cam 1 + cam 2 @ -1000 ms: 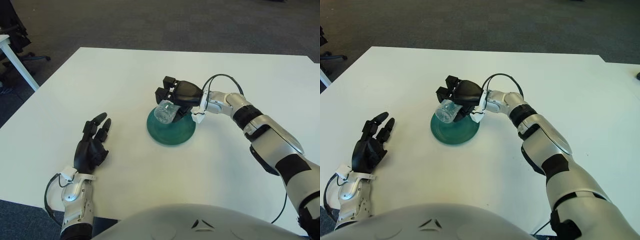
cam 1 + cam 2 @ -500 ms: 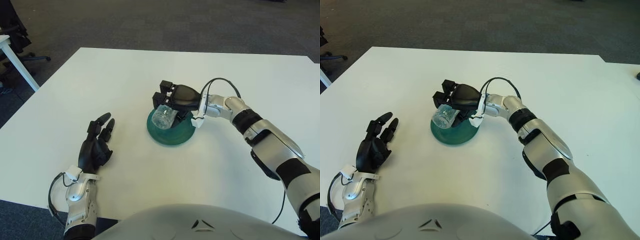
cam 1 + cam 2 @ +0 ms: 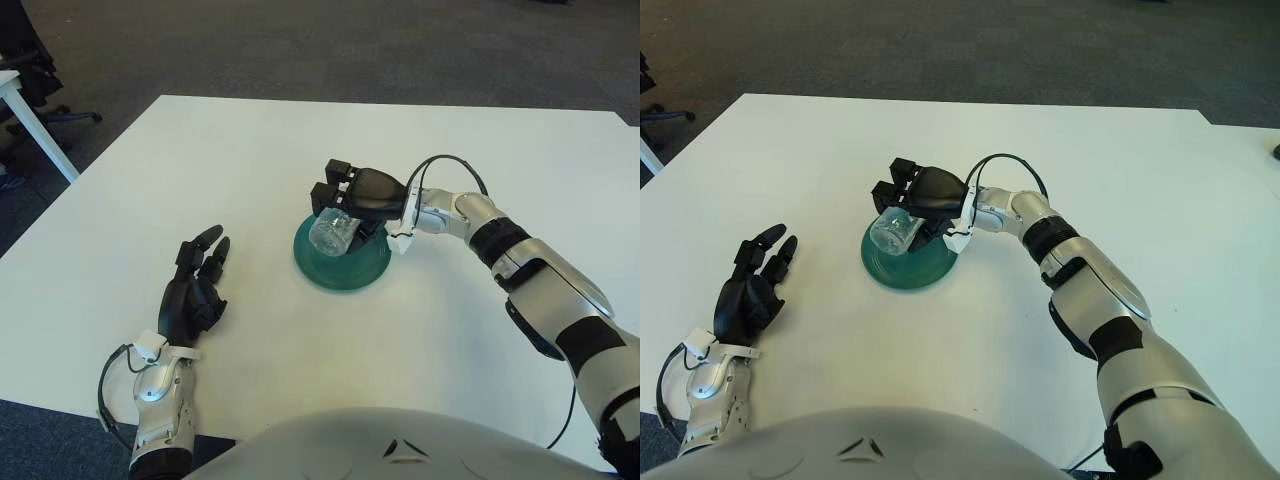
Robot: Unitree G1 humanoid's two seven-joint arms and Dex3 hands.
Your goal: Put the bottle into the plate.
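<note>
Right hand [image 3: 352, 196] grips the clear bottle [image 3: 329, 231] over the green plate [image 3: 343, 262] — placing step. Next: lower, release. Left hand [image 3: 192, 290] idle, fingers spread, near table's [image 3: 200, 160] front-left edge.

A white table [image 3: 230, 160] fills most of the view, standing on dark grey carpet [image 3: 300, 45]. At the far left edge, part of another white table [image 3: 25, 115] shows beside a black office chair base [image 3: 50, 118].
</note>
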